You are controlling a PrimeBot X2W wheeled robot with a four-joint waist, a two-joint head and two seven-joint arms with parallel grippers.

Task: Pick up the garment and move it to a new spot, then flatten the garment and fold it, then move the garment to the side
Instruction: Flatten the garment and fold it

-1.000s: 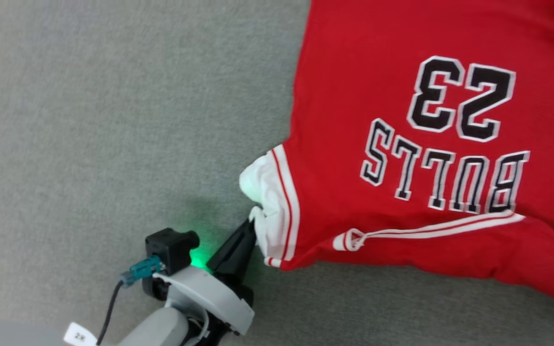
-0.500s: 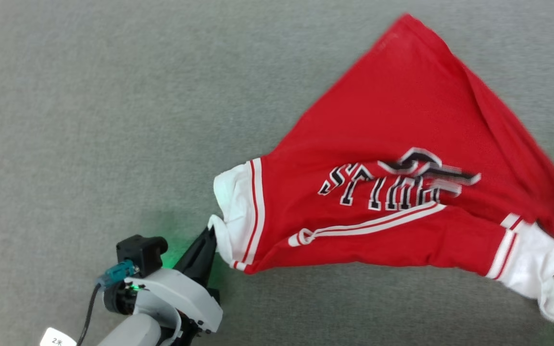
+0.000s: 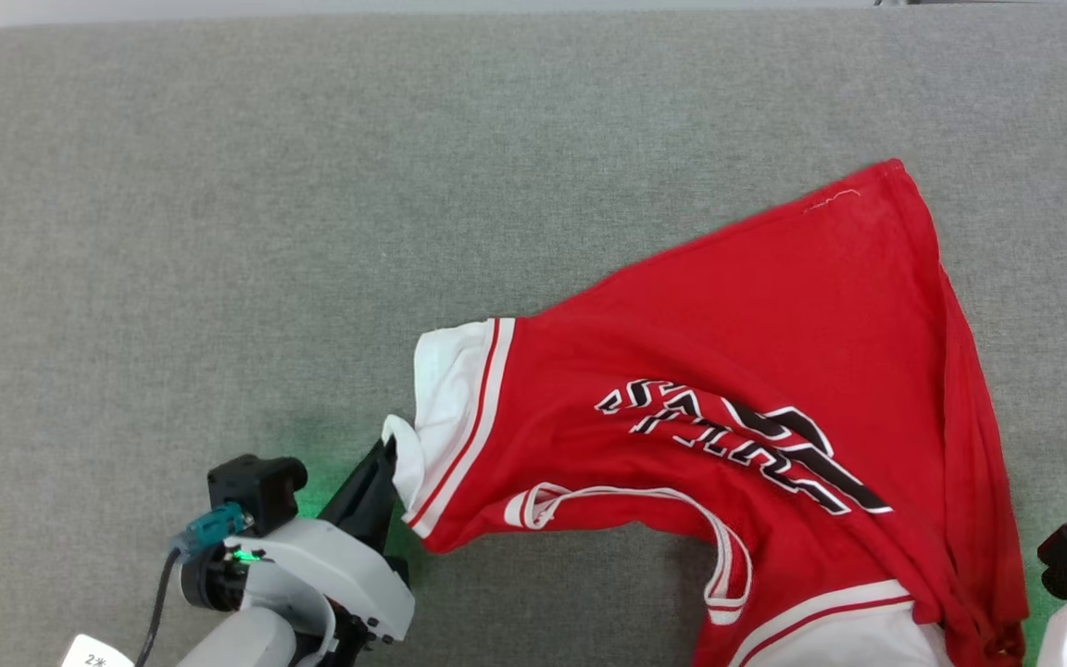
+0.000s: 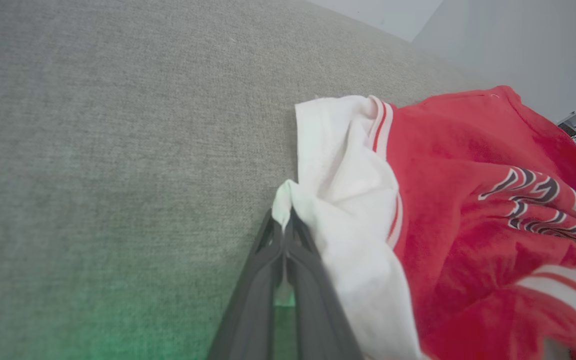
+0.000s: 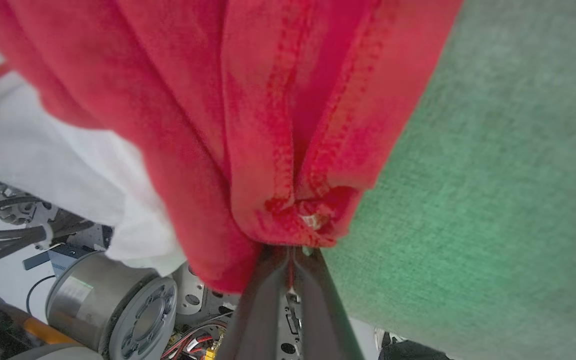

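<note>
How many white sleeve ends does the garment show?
2: one sleeve end pinched in the left gripper; the other at the head view's bottom edge, partly cut off.

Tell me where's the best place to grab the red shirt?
Grab the shirt by its edges. The white sleeve end sticks out sideways as a thin flap, so come from the left, low over the gray surface, as the left fingers do. The right fingers pinch the bunched red hem likewise.

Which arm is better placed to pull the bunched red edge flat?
Probably right: the right gripper is shut on the garment's bunched edge; the left gripper pinches a white sleeve end.
</note>
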